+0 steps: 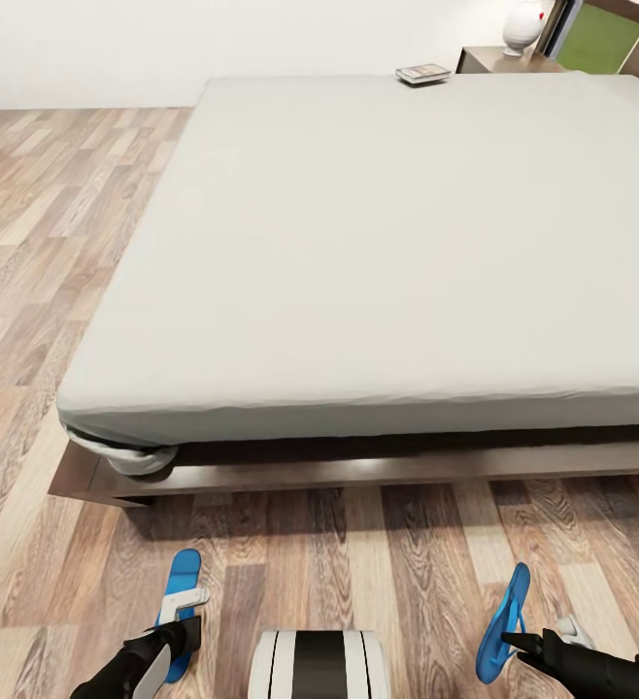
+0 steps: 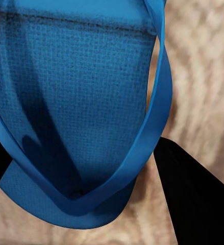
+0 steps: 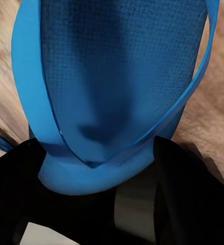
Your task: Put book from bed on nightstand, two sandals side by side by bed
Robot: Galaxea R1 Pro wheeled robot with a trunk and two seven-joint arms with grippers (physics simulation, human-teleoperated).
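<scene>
bedroom inventory, head view and both wrist views

- bed (image 1: 261,473): dark-brown platform frame, pale-grey mattress, fills the middle and far right of the scene; near edge runs across in front of the robot
- book (image 1: 423,73): small, thin, lying flat on the far edge of the mattress, well apart from both arms
- nightstand (image 1: 507,60): dark-brown top at the far right beyond the bed, a white vase (image 1: 523,24) standing on it
- left sandal (image 1: 180,607): bright blue, on the wood-plank floor (image 1: 28,291) near left, toe pointing toward the robot; left gripper (image 1: 169,636) at its near half, dark fingers (image 2: 193,199) on either side of the toe strap in the left wrist view; whether it grips cannot be told
- right sandal (image 1: 506,621): bright blue, near right, tilted up on its edge; right gripper (image 1: 523,646) closed on its near end, fingers (image 3: 188,178) flanking the sole in the right wrist view
- the two sandals lie well apart, the robot's white and black trunk (image 1: 319,665) between them
</scene>
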